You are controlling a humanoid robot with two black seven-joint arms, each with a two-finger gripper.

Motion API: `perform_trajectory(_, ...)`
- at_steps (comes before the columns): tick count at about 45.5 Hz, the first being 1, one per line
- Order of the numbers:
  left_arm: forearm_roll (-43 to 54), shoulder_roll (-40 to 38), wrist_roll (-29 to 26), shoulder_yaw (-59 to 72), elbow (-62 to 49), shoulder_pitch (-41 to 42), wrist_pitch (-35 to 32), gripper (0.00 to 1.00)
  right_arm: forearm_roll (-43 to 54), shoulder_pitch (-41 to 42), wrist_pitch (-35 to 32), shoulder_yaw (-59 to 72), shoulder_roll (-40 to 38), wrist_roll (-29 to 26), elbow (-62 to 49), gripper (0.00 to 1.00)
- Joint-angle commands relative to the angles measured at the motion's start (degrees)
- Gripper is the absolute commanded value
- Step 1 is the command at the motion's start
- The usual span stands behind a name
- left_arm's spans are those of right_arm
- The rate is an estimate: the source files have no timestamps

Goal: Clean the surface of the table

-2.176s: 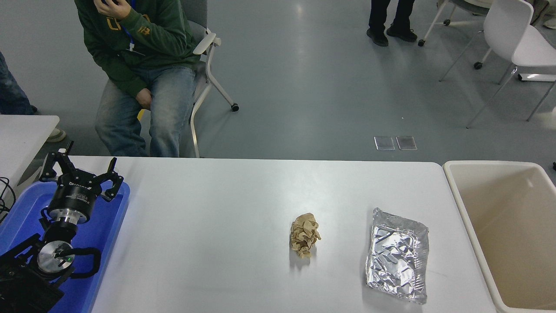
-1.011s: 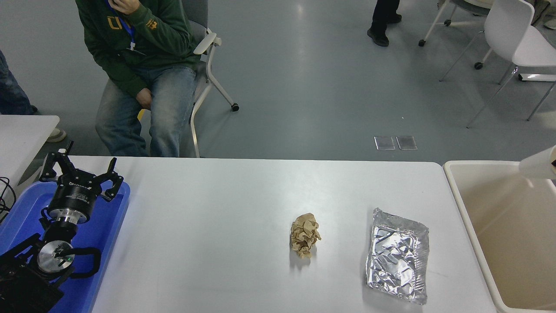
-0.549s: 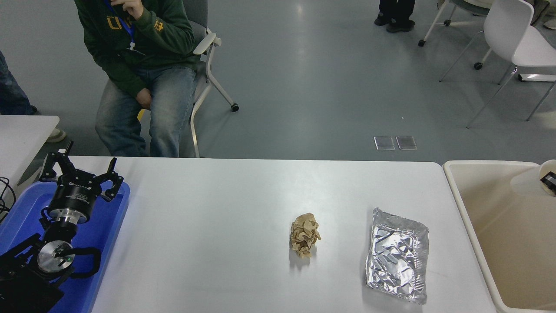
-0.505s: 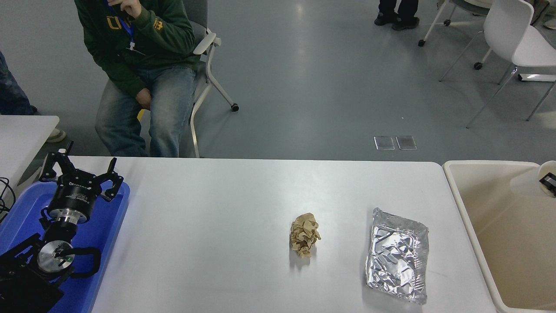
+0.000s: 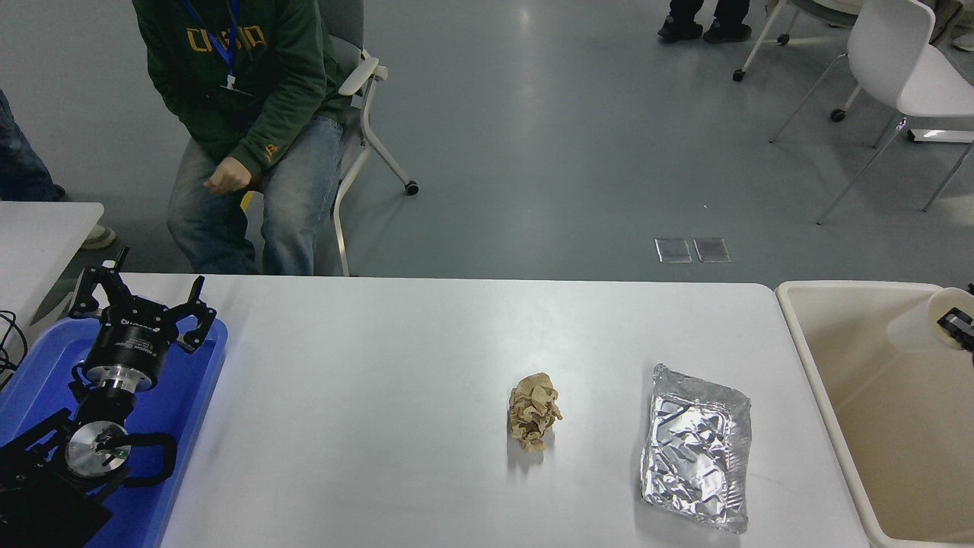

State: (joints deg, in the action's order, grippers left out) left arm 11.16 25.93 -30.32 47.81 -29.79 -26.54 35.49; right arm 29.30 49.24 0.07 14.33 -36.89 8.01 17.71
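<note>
The white table surface [image 5: 396, 365] fills the lower picture. On it lie a crumpled brown paper ball [image 5: 534, 420] right of centre and a crinkled sheet of silver foil [image 5: 696, 449] near the right end. My right gripper [image 5: 956, 323] shows only as a small black tip at the right edge. It is shut on the rim of a white paper cup [image 5: 917, 329], which it holds tilted above the beige bin [image 5: 852, 286]. My left gripper [image 5: 148, 288] is parked open over the blue tray [image 5: 190, 396] at the lower left.
A person in a green hoodie [image 5: 243, 91] sits on a wheeled chair beyond the table's far left edge. A smaller white table corner [image 5: 38, 228] is at the left. A white chair [image 5: 905, 68] stands at the back right.
The right gripper has come in from the right edge with the cup, then sunk a good way over the bin. The seated person has lowered a hand from the face to the lap.
</note>
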Motion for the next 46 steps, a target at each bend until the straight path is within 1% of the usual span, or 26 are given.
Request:
perform_trajectory(1, 0.00, 0.00, 0.00, 0.00, 0.00, 0.00, 0.02, 1.00, -0.13, -0.02, -0.43, -0.35, -0.11, -0.10, 0.31, 1.00)
perform_trajectory(39, 0.00, 0.00, 0.00, 0.00, 0.00, 0.00, 0.02, 1.00, -0.21, 1.21, 0.01, -1.76, 0.06, -0.80, 0.48, 1.00)
perform_trajectory(46, 0.00, 0.00, 0.00, 0.00, 0.00, 0.00, -0.07, 1.00, -3.46, 1.13, 0.01, -3.60, 0.06, -0.80, 0.57, 1.00)
